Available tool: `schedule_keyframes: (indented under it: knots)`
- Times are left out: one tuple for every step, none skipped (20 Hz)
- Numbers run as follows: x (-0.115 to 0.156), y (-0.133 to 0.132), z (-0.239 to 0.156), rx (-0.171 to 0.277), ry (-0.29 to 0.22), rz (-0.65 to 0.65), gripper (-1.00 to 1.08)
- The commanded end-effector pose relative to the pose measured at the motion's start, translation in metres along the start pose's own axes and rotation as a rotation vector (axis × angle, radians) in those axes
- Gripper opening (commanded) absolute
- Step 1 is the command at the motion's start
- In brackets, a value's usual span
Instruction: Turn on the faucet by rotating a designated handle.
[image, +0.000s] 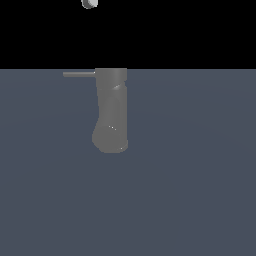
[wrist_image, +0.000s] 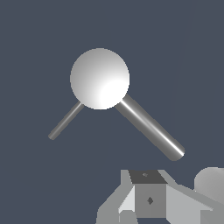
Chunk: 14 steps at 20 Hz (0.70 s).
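The faucet is a thick dark-grey column standing upright mid-scene. In the wrist view I see its round flat top from above. The handle is a thin grey rod sticking out from the column's top toward the exterior view's left. It also shows in the wrist view. A thicker grey rod leaves the top in another direction. My gripper shows only in part at the wrist view's edge, apart from the handle and holding nothing. A small white piece of it shows high above the faucet.
A flat blue-grey floor surrounds the faucet. A pale rounded arm part shows beside the gripper in the wrist view.
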<state>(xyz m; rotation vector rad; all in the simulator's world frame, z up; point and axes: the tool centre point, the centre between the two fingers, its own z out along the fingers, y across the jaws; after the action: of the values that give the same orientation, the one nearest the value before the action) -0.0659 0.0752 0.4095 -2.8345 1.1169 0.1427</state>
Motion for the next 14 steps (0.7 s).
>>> schedule_keyframes:
  knots:
    - [0.005,-0.013,0.009,-0.001,0.001,0.062,-1.0]
    - [0.007,-0.018,0.012,-0.001,0.002,0.086,-1.0]
    - [0.009,-0.023,0.016,-0.002,0.003,0.11,-1.0]
    - [0.011,-0.028,0.02,-0.003,0.004,0.134,-1.0]
    - [0.013,-0.033,0.024,-0.004,0.006,0.158,-1.0]
    - [0.015,-0.038,0.028,-0.004,0.008,0.182,-1.0]
    - [0.017,-0.043,0.032,-0.005,0.01,0.206,-1.0]
    - [0.019,-0.048,0.036,-0.006,0.012,0.229,-1.0]
    - [0.02,-0.053,0.04,-0.007,0.015,0.253,-1.0]
    - [0.022,-0.057,0.044,-0.008,0.018,0.277,-1.0]
    - [0.024,-0.062,0.048,-0.009,0.021,0.301,-1.0]
    - [0.025,-0.067,0.053,-0.01,0.024,0.325,-1.0]
    - [0.027,-0.072,0.057,-0.011,0.028,0.348,-1.0]
    - [0.028,-0.077,0.061,-0.011,0.032,0.372,-1.0]
